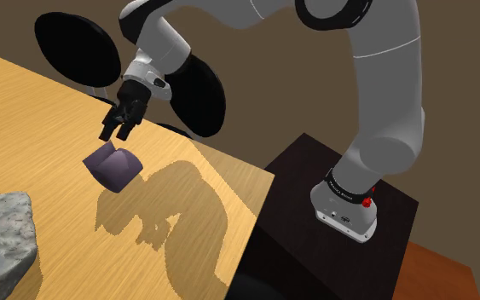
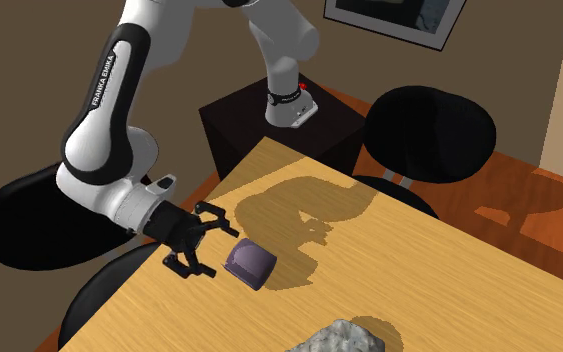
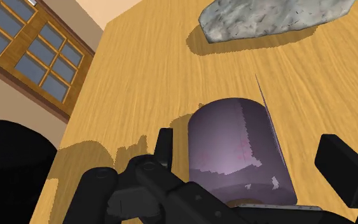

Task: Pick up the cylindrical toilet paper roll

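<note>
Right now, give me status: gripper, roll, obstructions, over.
Gripper open, clasping nothing. Purple toilet paper roll on its side on wooden table, just ahead of the fingers. Grey rock-like lump well apart, not in the way.

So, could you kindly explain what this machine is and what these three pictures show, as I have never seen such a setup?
Certainly. The machine is a white robot arm fixed to a dark box, its stand, beside a wooden table. At the arm's end is a black two-finger gripper, which serves as its hand. One picture looks down from beside the stand, another faces the arm across the table, and the third comes from a camera on the hand itself. On the table lie a purple toilet paper roll, on its side, and a grey rock-like lump. Black chairs stand nearby. Nothing is held: the fingers are open, one on either side of the roll, seemingly not touching it.
</note>
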